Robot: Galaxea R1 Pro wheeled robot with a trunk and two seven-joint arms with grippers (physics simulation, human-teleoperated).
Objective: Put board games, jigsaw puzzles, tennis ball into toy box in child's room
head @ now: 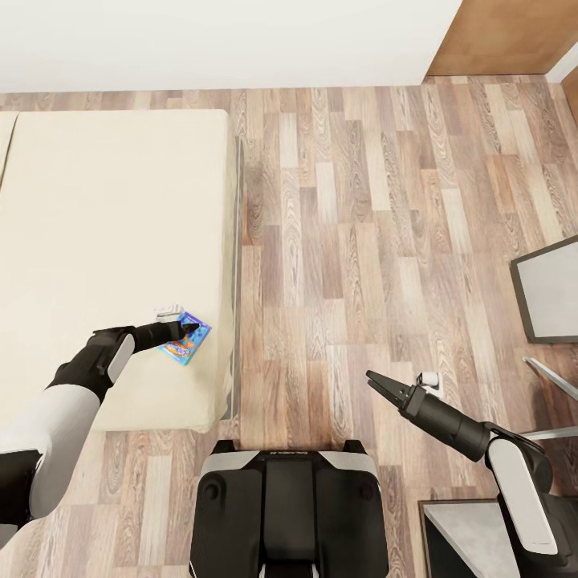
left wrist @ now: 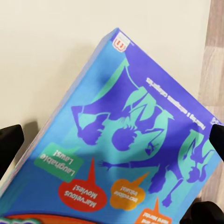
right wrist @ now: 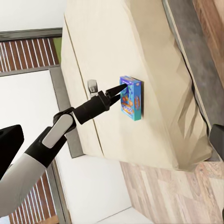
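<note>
While the left claw hangs over the bed: notes follow.

Board game (head: 185,340): blue box lying flat on the cream bed (head: 96,241), near the bed's corner and close to the edge facing the wood floor (head: 361,241).

Left claw (head: 189,327): low over the box, tips at its top face. In the left wrist view the black fingers (left wrist: 9,144) stand apart at either side of the box (left wrist: 135,140), so it is spread wide and nothing is gripped yet, as far as I can judge.

Right claw (head: 379,383): held out over the floor, well apart from the bed, carrying nothing; fingers look parted wide.

Step, by my reading: closing on the first bed game; toy box not reached.

Risk 1: box is flat and wide, and a pinch on the faces instead of the edges could slip.

Risk 2: soft bedding may give, so pushing down could tilt the box.

Risk 3: a nudge sideways could slide it off the near edge onto the floor.

Writing: "Laughable Laws!" on a green tag, "Marvelous Movies!" in a red bubble. Other bubbles and the white line of text are too blurred to read.
</note>
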